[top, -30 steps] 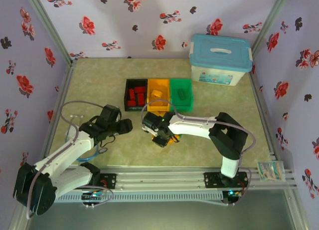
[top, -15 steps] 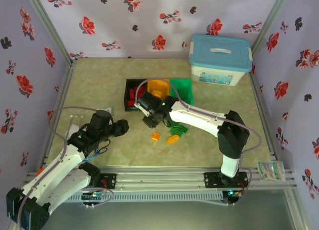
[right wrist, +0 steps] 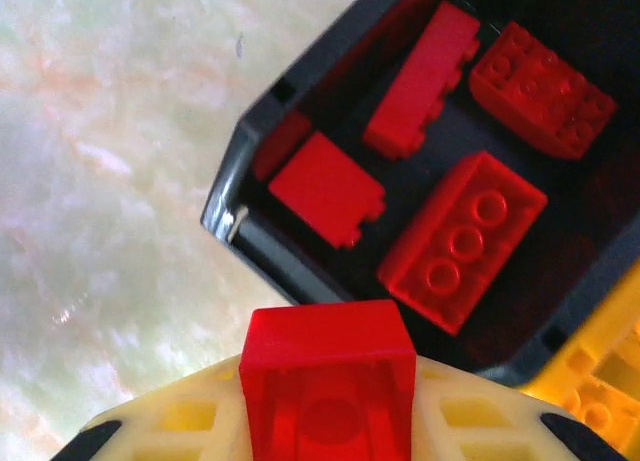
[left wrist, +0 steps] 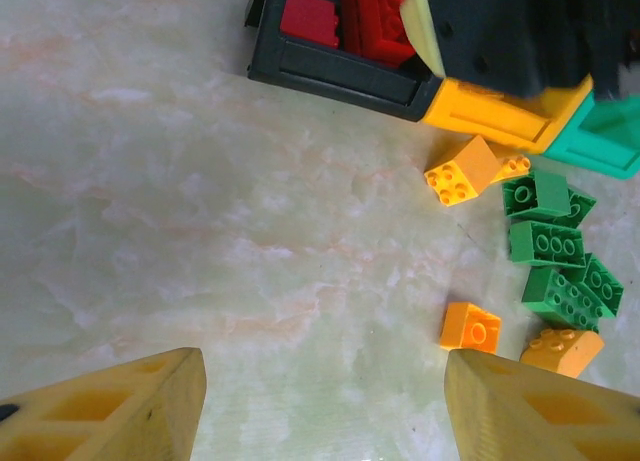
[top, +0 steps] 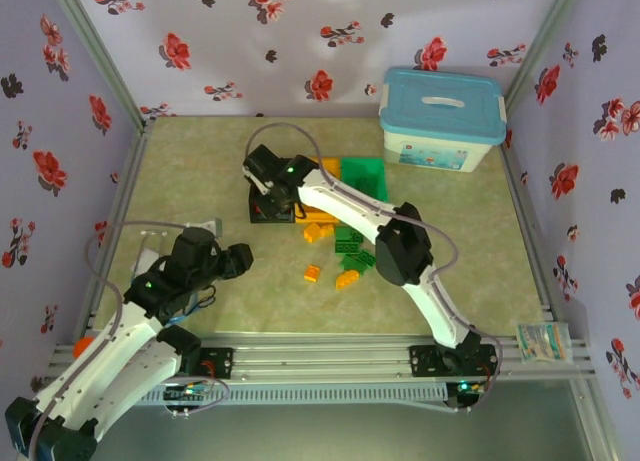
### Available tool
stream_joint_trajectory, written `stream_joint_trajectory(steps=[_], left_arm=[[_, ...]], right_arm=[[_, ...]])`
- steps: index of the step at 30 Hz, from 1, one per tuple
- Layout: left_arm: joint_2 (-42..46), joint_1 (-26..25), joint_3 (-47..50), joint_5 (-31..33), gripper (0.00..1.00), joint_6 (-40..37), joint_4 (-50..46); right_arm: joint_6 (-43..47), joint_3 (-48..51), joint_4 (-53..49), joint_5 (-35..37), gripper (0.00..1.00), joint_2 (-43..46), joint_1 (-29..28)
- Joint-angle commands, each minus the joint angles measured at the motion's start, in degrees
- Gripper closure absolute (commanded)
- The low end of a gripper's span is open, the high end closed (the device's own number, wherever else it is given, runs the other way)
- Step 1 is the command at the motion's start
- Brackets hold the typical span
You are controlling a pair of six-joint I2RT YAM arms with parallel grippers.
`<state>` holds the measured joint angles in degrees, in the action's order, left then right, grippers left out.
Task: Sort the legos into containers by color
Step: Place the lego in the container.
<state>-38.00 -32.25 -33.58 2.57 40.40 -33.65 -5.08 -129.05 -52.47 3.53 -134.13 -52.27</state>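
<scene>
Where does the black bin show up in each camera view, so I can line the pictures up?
Top external: black bin sits mid-table, just left of centre.
Left wrist: black bin is at the top edge, its near wall facing the camera.
Right wrist: black bin takes up the upper right, with red bricks inside.
Shared landmark: the yellow-orange bin right beside it.

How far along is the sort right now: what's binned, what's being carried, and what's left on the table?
Done: several red bricks lie in the black bin. In hand: the right hand grips one red brick at that bin's rim. Left: loose yellow-orange bricks and green bricks lie on the table; the left hand hangs open and empty.
</scene>
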Motion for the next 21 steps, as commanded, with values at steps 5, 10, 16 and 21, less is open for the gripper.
stream_joint_trajectory(steps=[5, 10, 16, 21], left_arm=[[3.1, -0.9, -1.4, -0.1, 0.35, 1.5, -4.3], [3.7, -1.3, -1.5, -0.1, 0.35, 1.9, -4.6], [1.3, -2.4, -1.8, 0.0, 0.35, 1.4, -4.0], [-2.4, -4.1, -1.7, 0.1, 0.35, 1.2, -2.0]], right_arm=[[-1.9, -13.3, -3.8, -4.3, 0.29, -8.5, 3.4], [-2.0, -11.5, -2.6, -4.8, 0.2, -5.5, 3.1], [-3.1, 1.3, 1.7, -1.9, 0.2, 4.4, 3.0], [-4.5, 15.9, 7.8, 1.1, 0.19, 15.6, 3.0]])
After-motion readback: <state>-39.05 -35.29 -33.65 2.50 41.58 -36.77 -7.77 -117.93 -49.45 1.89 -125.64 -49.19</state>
